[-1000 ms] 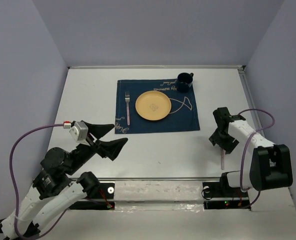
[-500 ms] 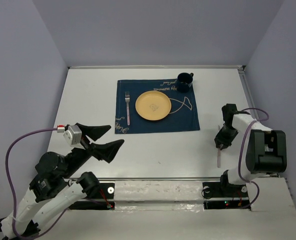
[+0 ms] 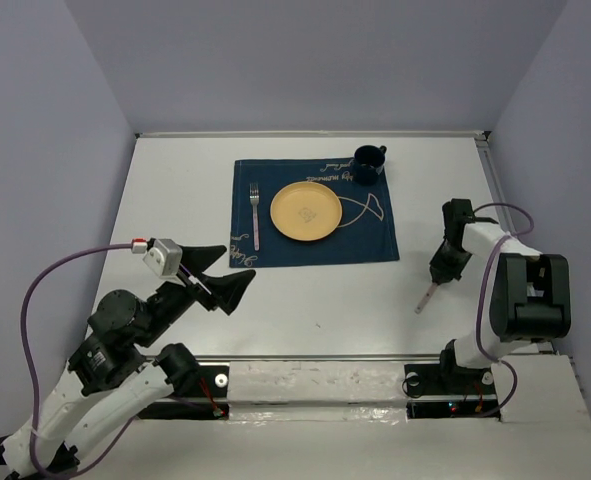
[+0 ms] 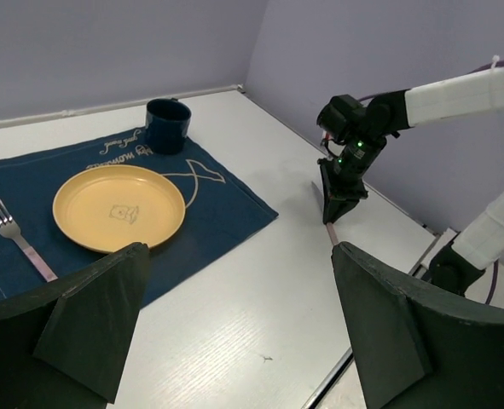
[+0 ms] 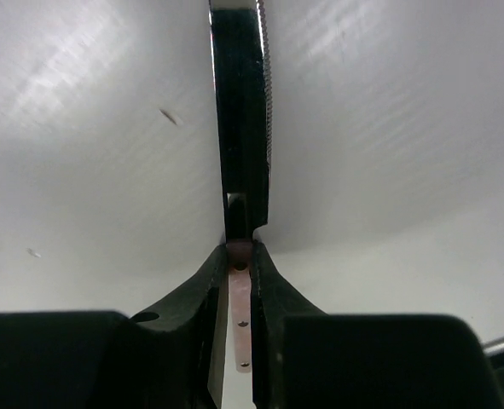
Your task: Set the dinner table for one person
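Knife (image 3: 426,297) swung toward frame left, right end effector (image 3: 442,272) clamped on it; left end effector (image 3: 239,265) apart. One plate (image 3: 306,211), fork (image 3: 256,215), mug (image 3: 367,165); white desk (image 3: 325,300), lilac walls (image 3: 305,60).

No word can be made out in full. The only writing is pale cursive lettering on the navy placemat (image 3: 377,246), which lies on the dinner table (image 3: 305,300). One line (image 3: 332,170) runs along the mat's far edge beyond the plate (image 3: 306,212), ending just beside the mug (image 3: 367,164). Another (image 3: 242,250) sits left of the plate, past the fork (image 3: 256,215), at the mat's near corner. Both are too small to read. The plate's middle bears a small drawn mark (image 4: 120,211), also unreadable.
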### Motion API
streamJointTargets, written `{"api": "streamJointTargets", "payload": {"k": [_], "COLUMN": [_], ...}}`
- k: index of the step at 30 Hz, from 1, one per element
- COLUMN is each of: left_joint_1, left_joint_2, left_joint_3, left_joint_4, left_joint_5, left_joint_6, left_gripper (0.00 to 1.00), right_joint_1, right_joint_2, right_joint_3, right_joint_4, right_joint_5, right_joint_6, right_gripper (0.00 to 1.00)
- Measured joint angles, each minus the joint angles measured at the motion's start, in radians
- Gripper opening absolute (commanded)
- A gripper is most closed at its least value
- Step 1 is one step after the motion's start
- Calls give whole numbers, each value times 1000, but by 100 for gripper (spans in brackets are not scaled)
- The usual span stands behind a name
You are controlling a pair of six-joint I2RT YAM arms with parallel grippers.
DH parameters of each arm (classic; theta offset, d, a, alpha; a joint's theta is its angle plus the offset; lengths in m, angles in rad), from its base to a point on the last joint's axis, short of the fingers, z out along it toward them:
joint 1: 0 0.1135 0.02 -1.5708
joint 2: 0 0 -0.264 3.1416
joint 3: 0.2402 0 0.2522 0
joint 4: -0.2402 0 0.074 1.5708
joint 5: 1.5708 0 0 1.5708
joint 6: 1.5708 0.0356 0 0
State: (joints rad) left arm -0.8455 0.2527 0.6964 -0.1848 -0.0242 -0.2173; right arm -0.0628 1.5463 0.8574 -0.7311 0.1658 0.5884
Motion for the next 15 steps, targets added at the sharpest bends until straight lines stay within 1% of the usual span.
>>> {"api": "streamJointTargets", "payload": {"k": [4,6,8,10,12,14,15], "left_joint_1": [20,35,60,87,124,148,165], "left_joint_2": [40,64,98,131,180,215,228], "left_joint_3": [0,0,0,0,0,0,0], "left_joint_4": [-3,-6,-7,-6,-8,-13,-18], "left_joint_5": [-1,-3,-4,-10,-26,-47,-62], "left_joint_6": [0,0,1,2,3,3,3], "left_gripper": [99,99,99,99,99,99,99], "right_joint_1": [35,74,124,185,259,342,369], "right_joint_2": [-7,-45,-100,-134,-139,-110,-90], "right_joint_3": [27,60,131,248,381,534,581], "right_joint_4": [60,41,13,-26,-28,-37,-36], "right_joint_5": [72,97,103,105,106,98,86], "right_joint_6": [-40,-68,-96,-126,-154,-192,-203], "right_gripper": [0,0,0,0,0,0,0]}}
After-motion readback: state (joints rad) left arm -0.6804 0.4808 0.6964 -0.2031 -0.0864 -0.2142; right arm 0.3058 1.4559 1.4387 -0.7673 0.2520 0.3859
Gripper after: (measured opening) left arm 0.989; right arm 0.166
